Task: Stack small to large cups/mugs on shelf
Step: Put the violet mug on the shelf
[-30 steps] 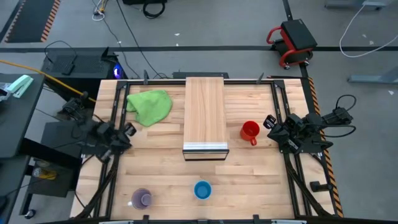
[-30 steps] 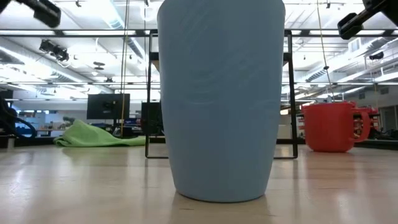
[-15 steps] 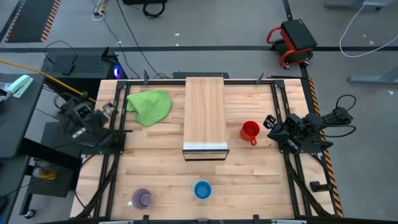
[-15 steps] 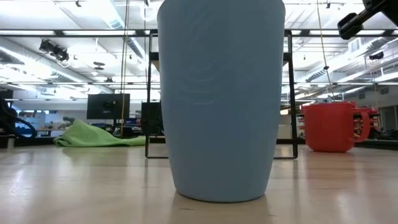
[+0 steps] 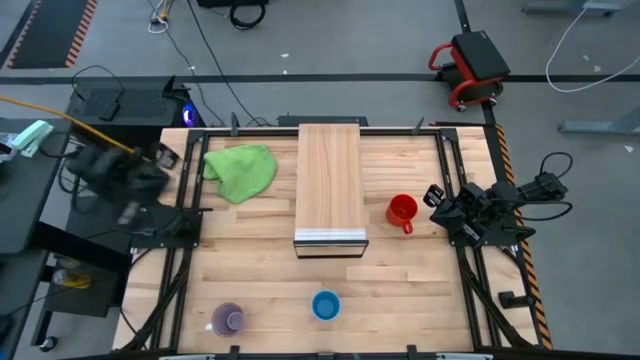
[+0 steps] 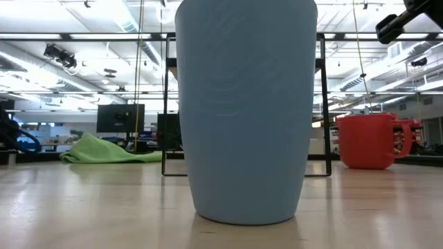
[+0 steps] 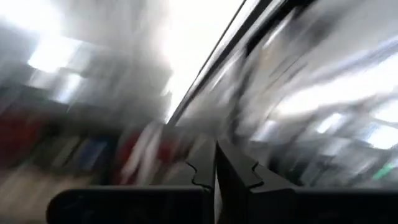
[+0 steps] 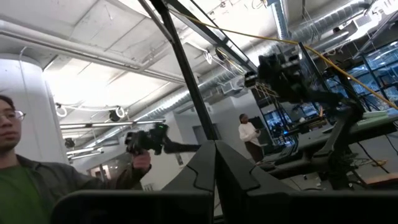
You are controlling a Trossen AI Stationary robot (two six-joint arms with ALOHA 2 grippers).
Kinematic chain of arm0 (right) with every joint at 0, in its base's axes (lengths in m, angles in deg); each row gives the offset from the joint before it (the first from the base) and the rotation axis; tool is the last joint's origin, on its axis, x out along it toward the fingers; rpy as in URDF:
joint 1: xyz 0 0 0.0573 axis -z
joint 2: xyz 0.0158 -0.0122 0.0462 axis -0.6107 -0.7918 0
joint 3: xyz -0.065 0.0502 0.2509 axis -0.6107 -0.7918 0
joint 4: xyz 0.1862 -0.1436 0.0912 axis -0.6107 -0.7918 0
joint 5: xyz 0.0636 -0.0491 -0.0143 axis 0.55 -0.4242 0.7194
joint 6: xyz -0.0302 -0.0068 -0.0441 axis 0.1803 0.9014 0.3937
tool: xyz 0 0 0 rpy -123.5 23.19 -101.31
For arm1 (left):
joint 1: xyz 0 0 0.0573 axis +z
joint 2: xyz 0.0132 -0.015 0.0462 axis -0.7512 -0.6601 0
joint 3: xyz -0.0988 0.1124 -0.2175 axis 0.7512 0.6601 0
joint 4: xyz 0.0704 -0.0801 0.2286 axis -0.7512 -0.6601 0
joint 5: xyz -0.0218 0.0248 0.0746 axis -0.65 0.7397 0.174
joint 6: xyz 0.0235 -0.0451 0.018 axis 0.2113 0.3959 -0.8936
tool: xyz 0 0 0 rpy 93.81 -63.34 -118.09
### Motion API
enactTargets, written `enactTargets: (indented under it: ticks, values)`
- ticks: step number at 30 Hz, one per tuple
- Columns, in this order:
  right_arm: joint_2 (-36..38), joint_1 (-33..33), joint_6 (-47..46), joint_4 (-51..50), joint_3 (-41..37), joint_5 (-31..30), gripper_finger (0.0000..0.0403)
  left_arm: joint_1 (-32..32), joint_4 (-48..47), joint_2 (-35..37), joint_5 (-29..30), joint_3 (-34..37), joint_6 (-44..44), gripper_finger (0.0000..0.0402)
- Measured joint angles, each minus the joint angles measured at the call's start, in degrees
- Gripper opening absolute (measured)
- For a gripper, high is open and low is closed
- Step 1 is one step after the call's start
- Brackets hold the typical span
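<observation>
The shelf (image 5: 330,185), a light-wood plank with a silver strip (image 5: 330,238) at its near end, lies mid-table. The red mug (image 5: 402,210) stands right of it, handle toward the near edge; it also shows in the low view (image 6: 370,142). The blue cup (image 5: 326,305) stands at the near edge and fills the low view (image 6: 246,111). The purple cup (image 5: 228,320) stands at the near left. My left gripper (image 5: 165,157) is shut, raised over the table's left rail. My right gripper (image 5: 435,195) is shut, just right of the red mug, touching nothing.
A green cloth (image 5: 240,170) lies crumpled at the far left of the table, beside the shelf. Dark metal rails (image 5: 185,250) run along the table's left and right edges. A person stands in the room beyond, seen in the right wrist view (image 8: 25,168).
My left gripper has swung from over the table's left part toward the far left, out past the left rail, and up; it has left the low view. The right arm and all cups have kept still.
</observation>
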Motion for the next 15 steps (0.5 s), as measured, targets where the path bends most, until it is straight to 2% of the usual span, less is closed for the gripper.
enactTargets:
  ticks: [3, 4, 6, 8, 11, 15]
  values:
    - [0.0, 0.0, 0.0, 0.0, 0.0, 0.0, 0.0015, 0.0, -28.9, -5.9, 15.8, -10.0, 18.3, 0.0016]
    - [0.0, 0.0, 0.0, 0.0, 0.0, 0.0, 0.0015, 0.0, -38.2, -8.2, 18.7, -13.5, 26.2, 0.0017]
    - [0.0, 0.0, 0.0, 0.0, 0.0, 0.0, 0.0015, 0.0, -54.5, -13.0, 19.6, -20.4, 40.7, 0.0019]
    - [0.0, 0.0, 0.0, 0.0, 0.0, 0.0, 0.0015, 0.0, -68.7, -18.3, 17.2, -26.5, 54.1, 0.0020]
    - [0.0, 0.0, 0.0, 0.0, 0.0, 0.0, 0.0015, 0.0, -85.7, -26.4, 8.6, -33.6, 68.6, 0.0017]
    - [0.0, 0.0, 0.0, 0.0, 0.0, 0.0, 0.0015, 0.0, -100.8, -36.8, -9.9, -38.8, 77.9, 0.0013]
